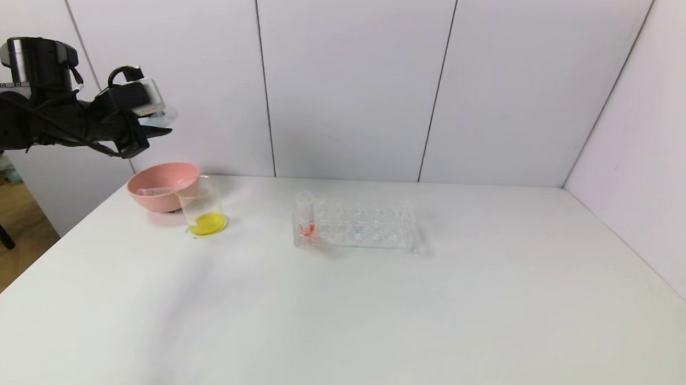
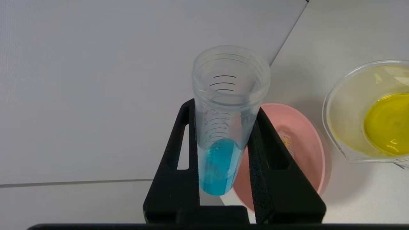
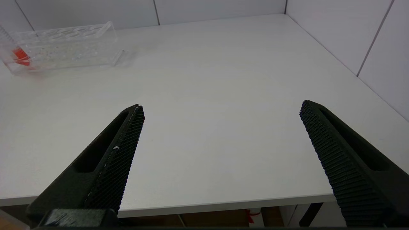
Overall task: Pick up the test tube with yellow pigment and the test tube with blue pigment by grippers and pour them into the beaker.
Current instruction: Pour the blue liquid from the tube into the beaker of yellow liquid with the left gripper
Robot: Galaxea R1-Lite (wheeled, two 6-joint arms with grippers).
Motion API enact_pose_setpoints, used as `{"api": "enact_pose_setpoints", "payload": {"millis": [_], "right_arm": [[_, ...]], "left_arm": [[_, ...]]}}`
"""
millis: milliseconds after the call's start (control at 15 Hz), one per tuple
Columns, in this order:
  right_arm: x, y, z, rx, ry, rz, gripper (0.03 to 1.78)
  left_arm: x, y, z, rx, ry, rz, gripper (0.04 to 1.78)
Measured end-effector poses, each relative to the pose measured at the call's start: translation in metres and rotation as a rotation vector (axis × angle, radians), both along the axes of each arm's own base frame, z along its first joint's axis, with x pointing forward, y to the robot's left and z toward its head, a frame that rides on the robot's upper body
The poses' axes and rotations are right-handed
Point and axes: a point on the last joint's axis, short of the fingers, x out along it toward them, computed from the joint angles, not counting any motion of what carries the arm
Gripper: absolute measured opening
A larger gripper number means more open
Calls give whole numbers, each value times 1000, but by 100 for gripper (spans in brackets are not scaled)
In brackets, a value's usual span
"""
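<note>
1. Nearest, the right gripper (image 3: 220, 143) is seen only in its own wrist view, parked low by the near edge of the table (image 1: 372, 321); its jaws are spread wide and nothing is held between them.
2. Further in, toward the middle of the table, the clear tube rack (image 1: 365, 225) is set, with one tube of orange-red liquid (image 1: 306, 217) left standing at its left end; that tube is not part of the task.
3. To the left, the beaker (image 1: 203, 212) is placed just in front of the pink bowl (image 1: 161, 186), with a small gap between them. Yellow liquid is already pooled at its bottom, so the yellow pour is judged done; the test tube with yellow pigment cannot be made out with certainty.
4. Farthest and highest, the left gripper (image 1: 149, 129) is raised above the bowl, clenched on the test tube with blue pigment (image 2: 223, 127). The tube is gripped low on its body, leaving its open mouth clear for pouring. The blue liquid is seen still inside, so this pour is judged not yet done.
</note>
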Motion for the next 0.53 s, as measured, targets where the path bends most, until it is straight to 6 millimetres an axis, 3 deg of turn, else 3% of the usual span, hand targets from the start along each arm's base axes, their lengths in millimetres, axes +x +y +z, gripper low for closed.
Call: {"api": "enact_pose_setpoints", "payload": {"millis": [533], "right_arm": [[0, 0, 0, 0, 0, 0, 177]], "left_arm": [[2, -14, -4, -11, 20, -33, 45]]}}
